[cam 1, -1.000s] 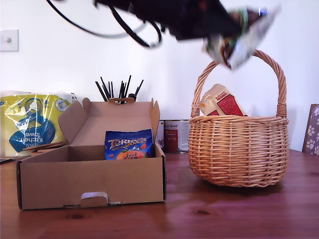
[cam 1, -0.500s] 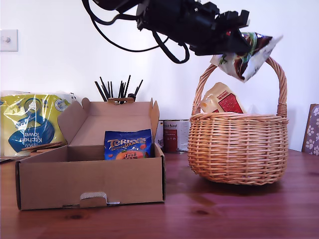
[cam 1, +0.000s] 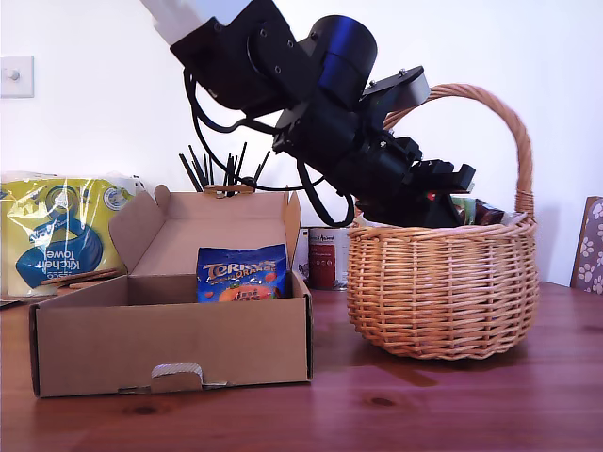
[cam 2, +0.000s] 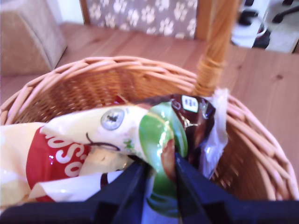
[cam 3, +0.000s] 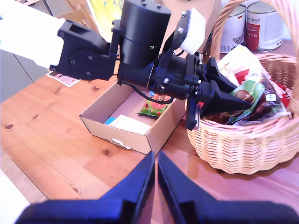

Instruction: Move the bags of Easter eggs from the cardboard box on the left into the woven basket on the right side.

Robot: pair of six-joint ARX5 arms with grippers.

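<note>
In the first wrist view my first gripper (cam 2: 161, 186) is shut on a white-and-green bag (cam 2: 159, 135) of Easter eggs, low inside the woven basket (cam 2: 140, 70). A tan-and-red bag (cam 2: 51, 154) lies beside it. The exterior view shows that arm reaching down over the basket (cam 1: 443, 292) rim, gripper (cam 1: 454, 202) inside. A dark blue bag (cam 1: 243, 273) with orange lettering stands in the cardboard box (cam 1: 174, 344). My second gripper (cam 3: 155, 161) hovers shut and empty above the table, looking at the box (cam 3: 154, 133) and basket (cam 3: 243, 149).
A yellow-and-blue kitchen towel pack (cam 1: 57, 235) stands behind the box at the exterior view's left. Tins (cam 1: 325, 256) sit between box and basket. Black sticks (cam 1: 221, 169) rise behind the lid. A paw-print panel (cam 1: 589, 245) is at the exterior view's right edge.
The first arm came down from above the handle with the white-and-green bag, lowering it into the basket. The basket shifted slightly toward the exterior view's left.
</note>
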